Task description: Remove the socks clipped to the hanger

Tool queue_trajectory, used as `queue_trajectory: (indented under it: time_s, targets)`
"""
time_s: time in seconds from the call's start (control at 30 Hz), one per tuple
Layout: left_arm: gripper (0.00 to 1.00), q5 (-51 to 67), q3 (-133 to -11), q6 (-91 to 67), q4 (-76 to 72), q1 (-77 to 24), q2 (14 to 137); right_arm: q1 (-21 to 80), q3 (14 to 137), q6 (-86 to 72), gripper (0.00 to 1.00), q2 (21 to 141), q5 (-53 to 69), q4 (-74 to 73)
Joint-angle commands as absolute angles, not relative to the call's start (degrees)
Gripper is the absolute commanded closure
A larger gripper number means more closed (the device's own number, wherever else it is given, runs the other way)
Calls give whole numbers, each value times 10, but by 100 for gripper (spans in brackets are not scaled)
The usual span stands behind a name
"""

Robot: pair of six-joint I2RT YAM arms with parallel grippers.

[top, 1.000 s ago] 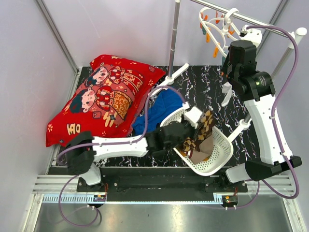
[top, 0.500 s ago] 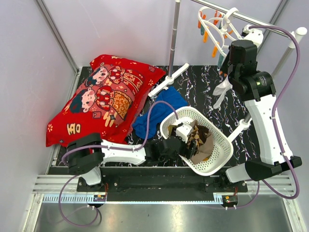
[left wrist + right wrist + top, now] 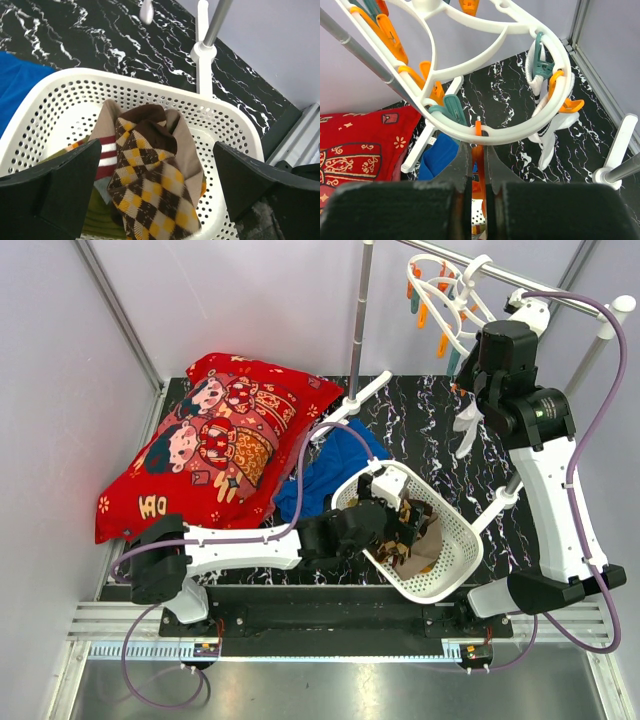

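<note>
Socks lie in a heap right under the left pincer (image 3: 157, 185), inside the white plastic basket full of little holes (image 3: 150, 82). On top of the heap is the brown and yellow checked sock (image 3: 150, 200). A tan sock with red and white stripes (image 3: 105, 150) peeks out from under it on the pincer's left side. A green sock (image 3: 97, 220) lies lower down on that side too. The left pincer hangs over them with its two fingers (image 3: 55, 195) far apart. Nothing is between them, and it does not touch any sock.

One white sock with dark bands (image 3: 547, 150) is not in the basket. It hangs to the right of the right pincer (image 3: 477, 152). A teal peg (image 3: 538, 62) clips it to the white plastic round hanger (image 3: 512, 132). The hanger is just above the right pincer and hangs on a grey metal rail (image 3: 355, 47). The right pincer's fingers are squeezed together on a thin orange peg (image 3: 478, 170) that dangles from the hanger's outer ring. More orange and teal pegs (image 3: 387, 32) dangle from the rings up and to the left of this pincer.

Down and to the left of the right pincer lies a soft blue cloth (image 3: 437, 155) on the black bench with white streaks (image 3: 510, 95). A red pillow with pictures (image 3: 360, 145) is further left.
</note>
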State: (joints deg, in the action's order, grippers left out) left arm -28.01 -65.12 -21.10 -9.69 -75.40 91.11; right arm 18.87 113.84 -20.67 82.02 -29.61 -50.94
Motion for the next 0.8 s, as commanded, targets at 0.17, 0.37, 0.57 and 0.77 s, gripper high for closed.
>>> queue_trajectory:
  time_s: [0.17, 0.37, 0.57, 0.77]
  targets:
    - [1, -245, -650, -287, -63, -759, 914, 192, 1156, -214, 95, 802, -287, -487]
    - [1, -212, -621, -318, -94, -759, 975, 193, 1153, -215, 95, 800, -285, -484]
    - [16, -207, -638, -315, -71, -759, 1012, 192, 1150, -216, 95, 798, -286, -481]
    - [68, -234, -629, -307, -88, -759, 992, 192, 1150, -215, 95, 797, -285, -479]
